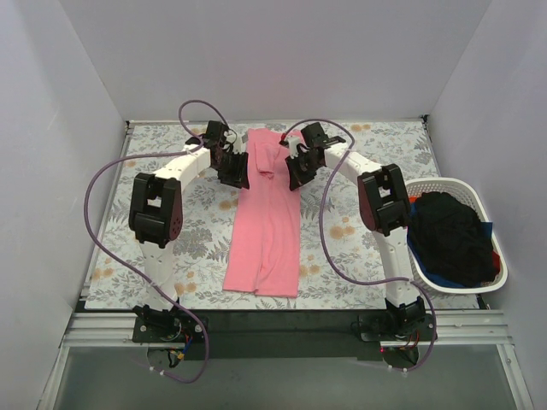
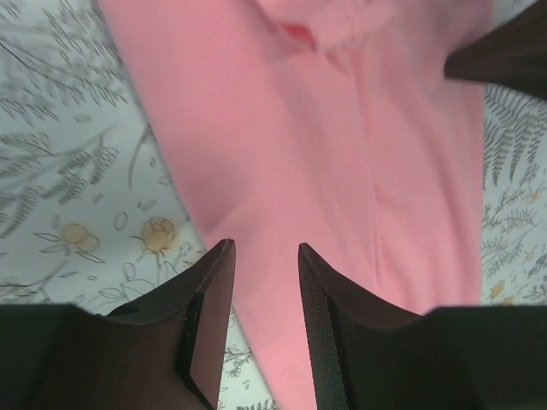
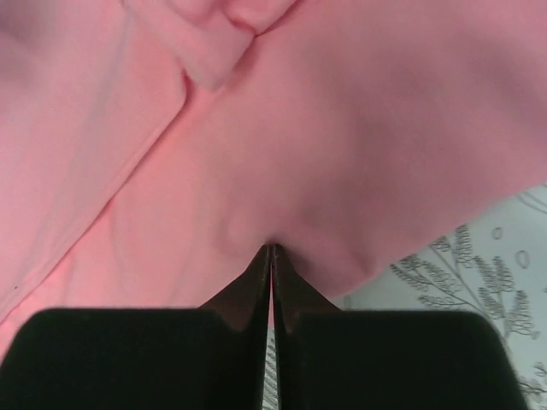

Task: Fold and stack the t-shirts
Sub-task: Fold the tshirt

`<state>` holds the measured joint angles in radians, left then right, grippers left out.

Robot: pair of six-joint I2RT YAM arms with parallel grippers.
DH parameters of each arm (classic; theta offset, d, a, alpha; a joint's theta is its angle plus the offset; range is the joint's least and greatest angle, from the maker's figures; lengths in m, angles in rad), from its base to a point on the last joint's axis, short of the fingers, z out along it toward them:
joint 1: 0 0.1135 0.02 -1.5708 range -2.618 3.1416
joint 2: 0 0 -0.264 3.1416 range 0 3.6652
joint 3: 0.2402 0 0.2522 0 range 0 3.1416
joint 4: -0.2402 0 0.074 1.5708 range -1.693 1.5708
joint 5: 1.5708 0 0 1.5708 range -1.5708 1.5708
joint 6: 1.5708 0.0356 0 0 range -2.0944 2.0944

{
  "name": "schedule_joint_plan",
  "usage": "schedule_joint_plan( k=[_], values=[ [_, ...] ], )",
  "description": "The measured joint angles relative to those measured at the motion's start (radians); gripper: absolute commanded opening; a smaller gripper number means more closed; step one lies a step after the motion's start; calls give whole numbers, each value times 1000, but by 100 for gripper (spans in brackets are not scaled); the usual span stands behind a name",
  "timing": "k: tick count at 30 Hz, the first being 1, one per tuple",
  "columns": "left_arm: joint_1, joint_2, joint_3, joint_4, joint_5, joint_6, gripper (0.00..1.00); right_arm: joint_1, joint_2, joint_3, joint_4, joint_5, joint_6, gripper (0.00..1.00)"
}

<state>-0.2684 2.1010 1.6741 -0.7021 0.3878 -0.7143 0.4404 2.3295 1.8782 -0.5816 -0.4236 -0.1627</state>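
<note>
A salmon-pink t-shirt (image 1: 267, 222) lies on the tablecloth as a long narrow strip running from the far edge toward the arms. My left gripper (image 1: 232, 171) hangs over its far left edge. In the left wrist view the gripper (image 2: 265, 246) is open, with the pink cloth (image 2: 342, 154) showing below the gap and nothing pinched. My right gripper (image 1: 299, 171) is at the shirt's far right edge. In the right wrist view that gripper (image 3: 271, 248) is shut on a puckered fold of the pink shirt (image 3: 342, 128). Other t-shirts, a black one (image 1: 453, 235) over a dark blue one (image 1: 427, 275), fill the basket.
A white oval laundry basket (image 1: 453, 184) stands at the right edge of the table beside the right arm. The floral tablecloth (image 1: 171, 162) covers the table. White walls close in the left, far and right sides. Purple cables loop from both arms.
</note>
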Motion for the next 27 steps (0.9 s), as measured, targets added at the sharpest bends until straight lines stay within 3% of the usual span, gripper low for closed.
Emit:
schedule_joint_plan(
  k=[8, 18, 21, 25, 27],
  values=[
    [0, 24, -81, 17, 35, -35, 34, -1, 49, 86, 33, 96, 34, 6],
    [2, 167, 90, 28, 65, -85, 33, -20, 151, 247, 76, 169, 59, 10],
    [5, 193, 134, 26, 62, -85, 35, -31, 161, 260, 92, 173, 59, 22],
    [6, 200, 159, 21, 64, -61, 43, -37, 154, 259, 90, 129, 53, 57],
    [8, 192, 158, 18, 69, -37, 54, -37, 129, 235, 85, 104, 32, 61]
  ],
)
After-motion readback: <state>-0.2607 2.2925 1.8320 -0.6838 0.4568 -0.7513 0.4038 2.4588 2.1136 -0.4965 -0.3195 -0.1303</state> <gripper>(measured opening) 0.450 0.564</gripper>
